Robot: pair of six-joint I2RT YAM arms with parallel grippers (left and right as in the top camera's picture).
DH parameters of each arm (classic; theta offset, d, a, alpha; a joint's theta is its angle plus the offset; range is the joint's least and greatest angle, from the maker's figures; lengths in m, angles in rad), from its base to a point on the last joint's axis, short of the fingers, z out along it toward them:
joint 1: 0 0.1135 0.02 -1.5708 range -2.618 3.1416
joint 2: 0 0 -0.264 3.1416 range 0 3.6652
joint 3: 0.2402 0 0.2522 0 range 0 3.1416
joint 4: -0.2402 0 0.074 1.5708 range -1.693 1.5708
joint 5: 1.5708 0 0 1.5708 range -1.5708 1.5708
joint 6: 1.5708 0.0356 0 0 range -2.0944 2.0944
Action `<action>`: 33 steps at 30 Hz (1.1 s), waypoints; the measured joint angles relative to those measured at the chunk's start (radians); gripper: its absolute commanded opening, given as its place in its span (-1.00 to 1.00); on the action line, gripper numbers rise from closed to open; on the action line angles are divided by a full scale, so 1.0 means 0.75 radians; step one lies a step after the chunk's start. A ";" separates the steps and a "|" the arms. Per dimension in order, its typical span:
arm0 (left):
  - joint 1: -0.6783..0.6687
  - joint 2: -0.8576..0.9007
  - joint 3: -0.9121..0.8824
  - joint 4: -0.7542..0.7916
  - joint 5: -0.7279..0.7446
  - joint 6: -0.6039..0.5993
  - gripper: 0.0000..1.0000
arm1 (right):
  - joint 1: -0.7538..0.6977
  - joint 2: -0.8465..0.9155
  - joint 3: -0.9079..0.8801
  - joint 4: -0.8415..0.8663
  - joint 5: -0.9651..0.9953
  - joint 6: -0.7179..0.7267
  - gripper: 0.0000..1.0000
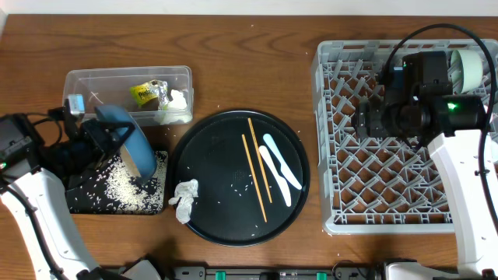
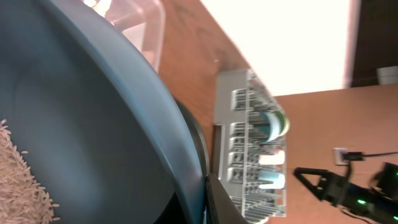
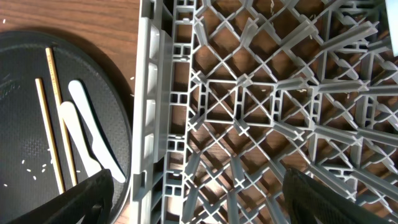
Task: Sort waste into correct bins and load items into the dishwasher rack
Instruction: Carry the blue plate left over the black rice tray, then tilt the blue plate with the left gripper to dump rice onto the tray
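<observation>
Two claws, one loaded.
Lower left, left claw (image 1: 109, 142) grips large blue dish (image 1: 131, 149); right claw (image 3: 208, 199) gapes empty over grey plastic grid crate (image 3: 249, 93).

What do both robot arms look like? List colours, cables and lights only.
Both arms have smooth white link shells, left arm and right arm, with black wrist units. A black cable loops over the right; a green light glows on it. Its fingers are black.

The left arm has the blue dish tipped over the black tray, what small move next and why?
Probably tip the blue dish a little steeper: the left wrist view shows rice inside it, while the black tray below already holds a pile.
</observation>
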 measured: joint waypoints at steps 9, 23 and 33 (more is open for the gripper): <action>0.093 0.101 0.000 0.000 0.258 0.012 -0.88 | 0.000 0.000 0.000 -0.020 0.000 0.000 0.66; 0.174 0.223 -0.001 -0.011 0.485 0.014 -0.88 | 0.000 0.000 0.000 -0.029 0.001 0.000 0.66; 0.174 0.224 -0.001 -0.013 0.494 0.014 -0.87 | 0.000 0.000 0.000 -0.027 0.001 0.000 0.66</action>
